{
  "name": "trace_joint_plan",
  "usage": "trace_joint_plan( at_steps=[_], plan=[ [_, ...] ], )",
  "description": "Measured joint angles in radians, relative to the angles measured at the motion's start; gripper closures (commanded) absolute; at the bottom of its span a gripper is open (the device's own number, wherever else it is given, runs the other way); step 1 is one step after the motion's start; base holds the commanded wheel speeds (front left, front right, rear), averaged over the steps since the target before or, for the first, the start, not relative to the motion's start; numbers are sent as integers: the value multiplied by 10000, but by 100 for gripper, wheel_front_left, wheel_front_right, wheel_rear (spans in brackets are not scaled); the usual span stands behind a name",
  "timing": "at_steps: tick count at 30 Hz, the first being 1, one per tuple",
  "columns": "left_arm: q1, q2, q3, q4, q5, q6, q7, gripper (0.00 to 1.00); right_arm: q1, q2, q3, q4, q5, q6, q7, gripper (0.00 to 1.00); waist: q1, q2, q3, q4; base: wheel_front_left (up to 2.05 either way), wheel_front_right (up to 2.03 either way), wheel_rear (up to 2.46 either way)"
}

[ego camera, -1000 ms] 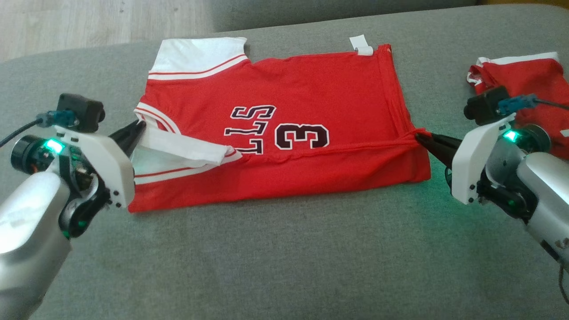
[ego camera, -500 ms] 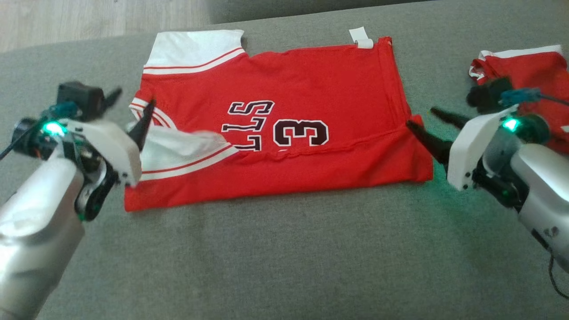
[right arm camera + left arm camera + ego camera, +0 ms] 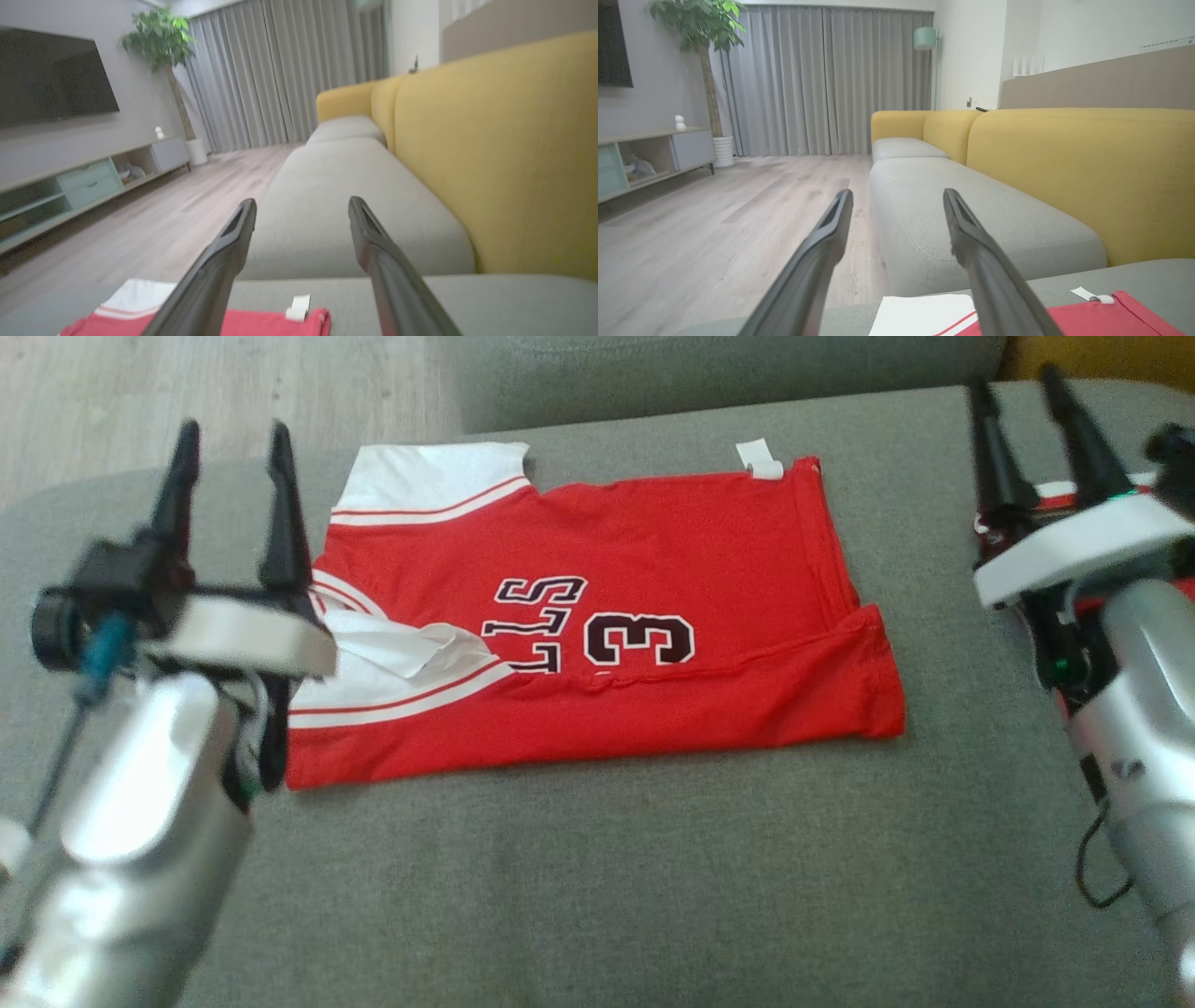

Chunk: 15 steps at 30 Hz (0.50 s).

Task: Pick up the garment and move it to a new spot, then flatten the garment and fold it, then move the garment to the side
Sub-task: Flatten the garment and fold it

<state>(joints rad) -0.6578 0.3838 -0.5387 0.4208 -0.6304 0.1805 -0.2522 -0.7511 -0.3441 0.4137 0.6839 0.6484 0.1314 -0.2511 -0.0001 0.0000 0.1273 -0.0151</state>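
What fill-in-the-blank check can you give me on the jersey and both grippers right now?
1. The red jersey lies folded on the grey cushion and shows the digit ____.
2. The left gripper and the right gripper both have their jaws ____, holding nothing.
3. The sofa backrest is ____ in colour.
4. The jersey's sleeve is ____ with red stripes.
Missing words: 3; open; yellow; white.
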Motion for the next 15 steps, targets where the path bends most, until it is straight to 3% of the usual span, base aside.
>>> trace_joint_plan(
  at_steps=[3,8,12,15],
  plan=[
    [1162,-360,759,-1045,882,422,-4,0,1268,911,-2171,-1197,-1820,0,-38,0,0,0,-157,22,0,0,0],
    [3142,-1313,1760,-1873,1783,554,-15,0,4186,2748,-3827,-2652,-4282,0,-44,0,0,0,-343,73,0,0,0],
    [4066,-1946,2397,-1939,2297,255,-15,0,5399,2897,-4268,-3407,-5026,0,-44,0,0,0,-442,127,0,0,0],
    [4389,-2297,2924,-1969,2627,-8,-15,0,5767,2913,-4073,-3768,-4627,0,-44,0,-1,0,-486,107,0,0,0]
  ],
)
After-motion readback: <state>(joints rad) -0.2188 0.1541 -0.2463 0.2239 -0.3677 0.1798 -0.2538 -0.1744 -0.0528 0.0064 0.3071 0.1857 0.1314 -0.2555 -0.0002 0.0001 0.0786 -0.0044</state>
